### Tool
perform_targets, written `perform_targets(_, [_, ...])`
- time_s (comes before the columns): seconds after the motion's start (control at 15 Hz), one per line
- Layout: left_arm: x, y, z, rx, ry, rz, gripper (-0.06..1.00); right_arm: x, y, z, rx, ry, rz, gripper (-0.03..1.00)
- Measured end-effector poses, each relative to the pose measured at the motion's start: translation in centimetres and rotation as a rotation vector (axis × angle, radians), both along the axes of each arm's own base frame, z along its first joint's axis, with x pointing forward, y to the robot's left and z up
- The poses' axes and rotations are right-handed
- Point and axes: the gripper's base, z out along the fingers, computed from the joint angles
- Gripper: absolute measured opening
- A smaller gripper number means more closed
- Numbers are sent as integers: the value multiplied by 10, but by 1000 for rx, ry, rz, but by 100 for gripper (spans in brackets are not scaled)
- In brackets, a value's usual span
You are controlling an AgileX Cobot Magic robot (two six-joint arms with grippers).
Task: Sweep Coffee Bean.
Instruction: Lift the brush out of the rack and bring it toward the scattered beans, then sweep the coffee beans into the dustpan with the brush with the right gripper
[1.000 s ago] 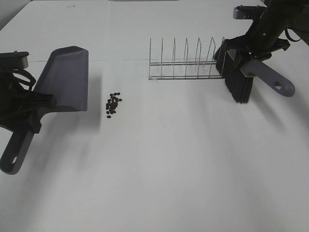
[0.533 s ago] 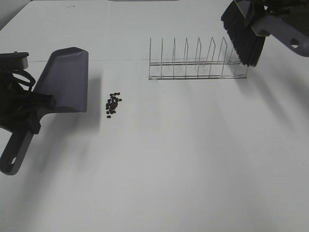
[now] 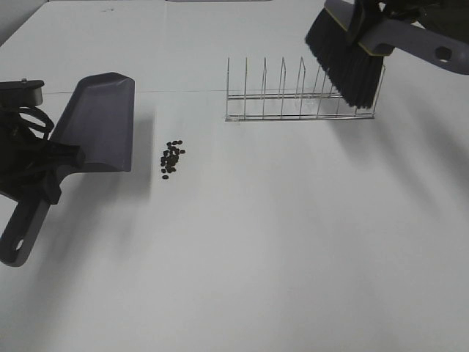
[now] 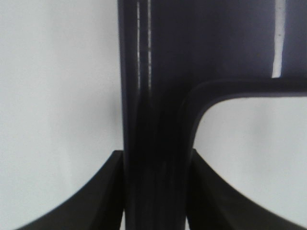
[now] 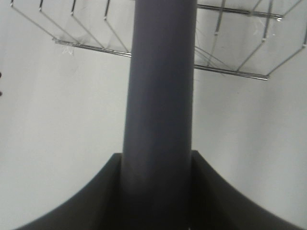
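The coffee beans (image 3: pixel 171 158) lie in a small dark cluster on the white table, just right of the grey dustpan (image 3: pixel 99 121). My left gripper (image 3: pixel 45 165) is shut on the dustpan's handle (image 4: pixel 153 120), and the pan's open edge faces the beans. My right gripper (image 3: pixel 399 9) is at the top right edge, shut on the grey handle (image 5: pixel 160 96) of the brush (image 3: pixel 346 62). The black bristles hang in the air over the right end of the wire rack (image 3: pixel 300 95), far right of the beans.
The wire rack stands at the back of the table, between the brush and the beans, and also shows in the right wrist view (image 5: pixel 230 43). White table (image 3: pixel 256 257) stretches in front of the rack and beans.
My right gripper lifted the brush from beside the rack's right end, then carried it left over the rack. The left gripper, dustpan and beans have not moved.
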Motion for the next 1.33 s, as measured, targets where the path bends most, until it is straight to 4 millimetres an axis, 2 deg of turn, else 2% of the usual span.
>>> perform_targets(0.2, [0,0,-19,12,47,15,32,-16,65,-7,-190,-13,56,28])
perform_targets(0.33, [1,0,-30,18,74,17,32,-30,96,-22,-270,-3,72,28])
perform_targets(0.47, [1,0,-46,30,120,17,32,-40,115,-45,-273,8,86,28])
perform_targets(0.6, [2,0,-62,37,153,21,32,-42,125,-68,-264,25,76,28])
perform_targets(0.87, [1,-12,-70,37,154,-1,32,-37,133,-118,-245,123,83,28])
perform_targets(1.13, [2,-13,-72,36,164,0,32,-38,148,-130,-101,154,101,28])
perform_targets(1.33, [2,-13,-73,38,171,-1,32,-46,177,-138,-49,140,160,28])
